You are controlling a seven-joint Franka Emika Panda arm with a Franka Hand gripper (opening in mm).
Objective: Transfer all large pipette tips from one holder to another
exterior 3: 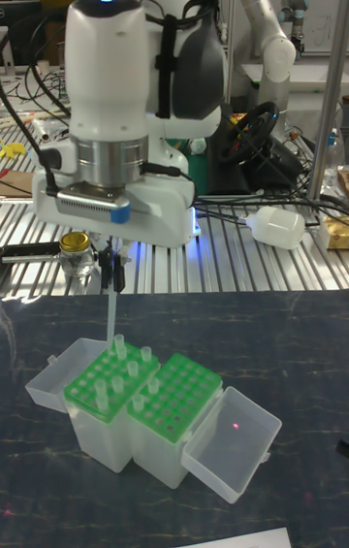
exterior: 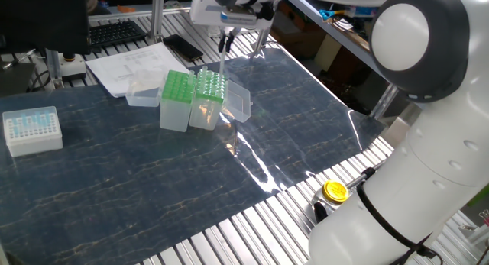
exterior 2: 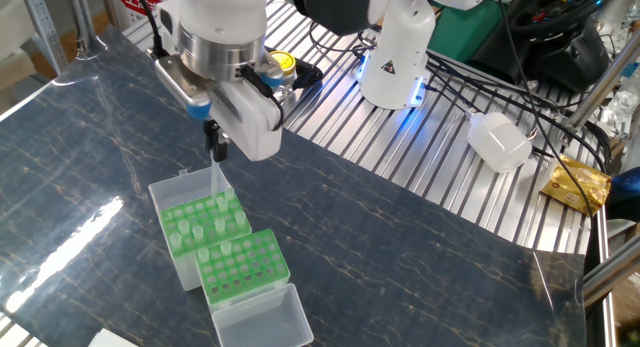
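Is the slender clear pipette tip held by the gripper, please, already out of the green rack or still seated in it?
In: the clear tip hangs upright from the gripper, its point down in the green rack.

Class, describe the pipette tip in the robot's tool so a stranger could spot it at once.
On the dark table stand two green racks side by side. Above one hangs the tool, pinching a clear tip. The other tips stand free in holes; this one alone is held from above.
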